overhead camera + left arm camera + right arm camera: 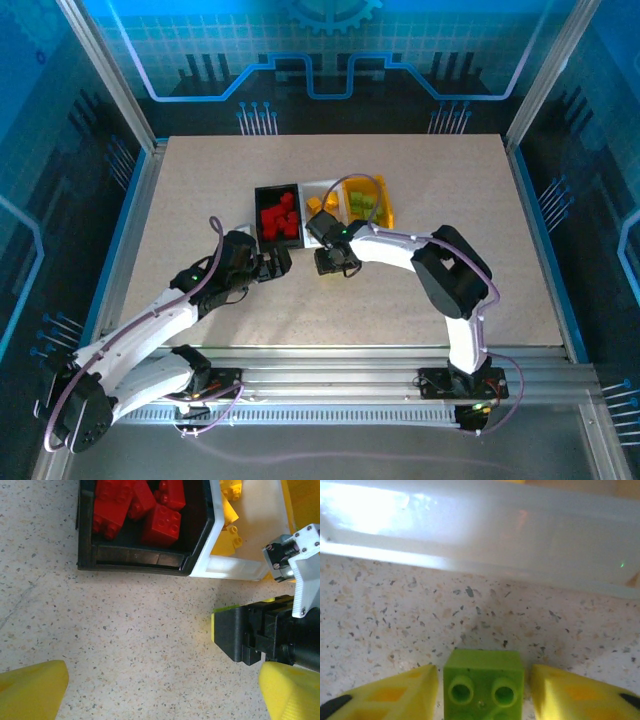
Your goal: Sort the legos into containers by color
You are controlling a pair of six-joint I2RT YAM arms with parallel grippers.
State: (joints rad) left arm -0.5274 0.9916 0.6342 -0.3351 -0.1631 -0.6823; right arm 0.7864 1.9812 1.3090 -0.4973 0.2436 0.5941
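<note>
A lime green lego (482,680) lies on the table just in front of the white bin (480,535). My right gripper (483,692) straddles it, open, with a thin gap showing on each side between brick and fingers (395,695). In the top view the right gripper (330,262) sits low before the white bin (322,190). The black bin (262,215) holds several red legos (280,215). Yellow-orange legos (227,512) lie in the white bin (230,566), and green ones (362,203) in the yellow bin (386,200). My left gripper (162,690) is open over bare table, nothing between its fingers (30,690).
The three bins stand side by side at the table's middle back. The right arm's black wrist (260,635) is close to my left gripper, on its right. Metal frame rails (350,385) run along the near edge.
</note>
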